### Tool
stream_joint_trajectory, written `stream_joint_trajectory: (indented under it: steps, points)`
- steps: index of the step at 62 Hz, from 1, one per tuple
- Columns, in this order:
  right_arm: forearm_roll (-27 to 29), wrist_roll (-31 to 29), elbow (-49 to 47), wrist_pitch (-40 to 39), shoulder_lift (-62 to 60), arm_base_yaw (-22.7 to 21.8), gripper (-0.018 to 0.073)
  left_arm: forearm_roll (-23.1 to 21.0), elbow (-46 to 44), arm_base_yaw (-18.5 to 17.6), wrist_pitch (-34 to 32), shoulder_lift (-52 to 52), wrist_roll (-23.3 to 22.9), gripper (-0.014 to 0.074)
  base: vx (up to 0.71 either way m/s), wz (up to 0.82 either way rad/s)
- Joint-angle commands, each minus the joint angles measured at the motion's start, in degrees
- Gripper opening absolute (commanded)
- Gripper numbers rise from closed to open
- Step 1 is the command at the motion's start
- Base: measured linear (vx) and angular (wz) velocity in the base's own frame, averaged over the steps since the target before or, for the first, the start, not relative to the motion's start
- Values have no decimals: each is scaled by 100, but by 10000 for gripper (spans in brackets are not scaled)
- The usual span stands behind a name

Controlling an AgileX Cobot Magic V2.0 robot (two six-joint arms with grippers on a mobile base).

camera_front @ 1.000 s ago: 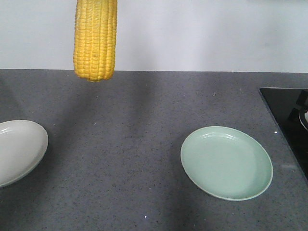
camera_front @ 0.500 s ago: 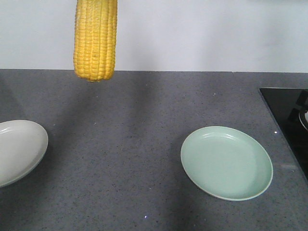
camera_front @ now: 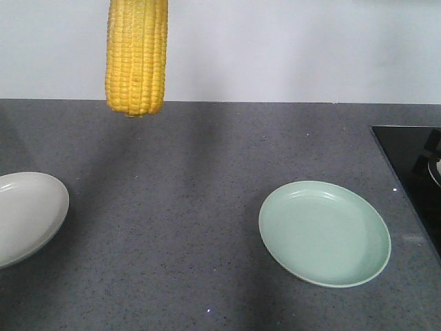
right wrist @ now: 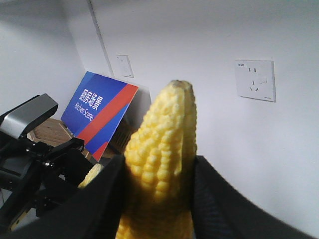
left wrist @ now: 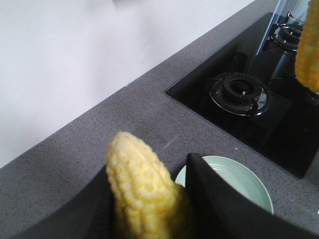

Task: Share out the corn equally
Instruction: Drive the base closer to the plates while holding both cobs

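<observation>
In the left wrist view my left gripper (left wrist: 149,172) is shut on a yellow corn cob (left wrist: 142,189), whose tapered tip sticks out past the black fingers (left wrist: 212,199). It hangs above the counter beside the green plate (left wrist: 246,181). My right gripper (right wrist: 159,162) is shut on a second corn cob (right wrist: 162,149), held high and facing the wall. A corn cob (camera_front: 136,58) hangs upright at the top left of the front view, its holder out of frame. Another cob (left wrist: 309,50) shows at the left wrist view's right edge.
On the dark grey counter (camera_front: 179,207) lie a pale green plate (camera_front: 324,233) right of centre and a grey-white plate (camera_front: 27,214) at the left edge. A black gas hob (left wrist: 239,94) is set into the counter at the right. A blue-red sign (right wrist: 97,109) leans on the wall.
</observation>
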Motion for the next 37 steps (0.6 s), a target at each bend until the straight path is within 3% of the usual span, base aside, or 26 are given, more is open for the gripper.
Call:
stream_joint_trajectory:
  steps: [1,27,37]
  points:
    - [214,-27,-80,-34,-171,-16,-1,-171,-132,-38,-186,-228,-26,-6,0,0]
    - [188,2,-80,-24,-171,-16,-1,-171,-132,-38,-186,-228,-26,-6,0,0]
    - [-21,319,-80,-24,-166,-16,-1,-171,-132,-38,-186,-228,-26,-6,0,0]
